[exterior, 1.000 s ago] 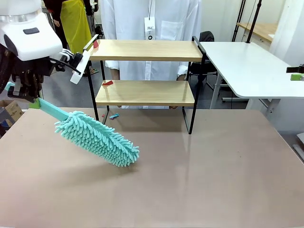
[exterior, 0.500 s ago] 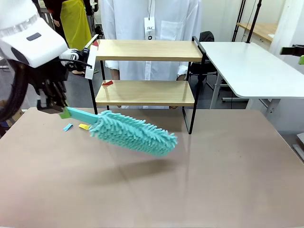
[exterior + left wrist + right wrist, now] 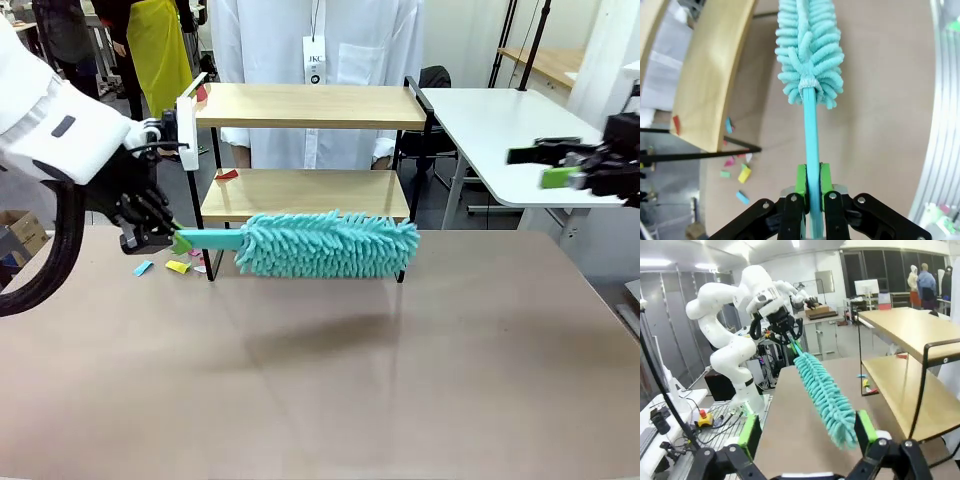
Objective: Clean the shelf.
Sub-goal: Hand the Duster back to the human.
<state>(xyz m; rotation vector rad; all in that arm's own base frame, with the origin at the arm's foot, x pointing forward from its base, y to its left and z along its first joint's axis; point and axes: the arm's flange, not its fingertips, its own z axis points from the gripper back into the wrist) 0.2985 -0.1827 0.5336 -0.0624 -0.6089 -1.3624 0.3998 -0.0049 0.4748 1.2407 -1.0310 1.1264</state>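
Shelf [image 3: 305, 195]: upper centre of the front view, standing at the surface's [image 3: 330, 380] far edge.
Left claw [image 3: 160, 238]: left edge, pressed together on the duster [image 3: 325, 245] handle.
Duster: level, fluffy head in front of the lower board.
Right claw [image 3: 560, 165]: right edge, spread, holding nothing.
Paper scraps [image 3: 165, 266]: beside the shelf's left leg.
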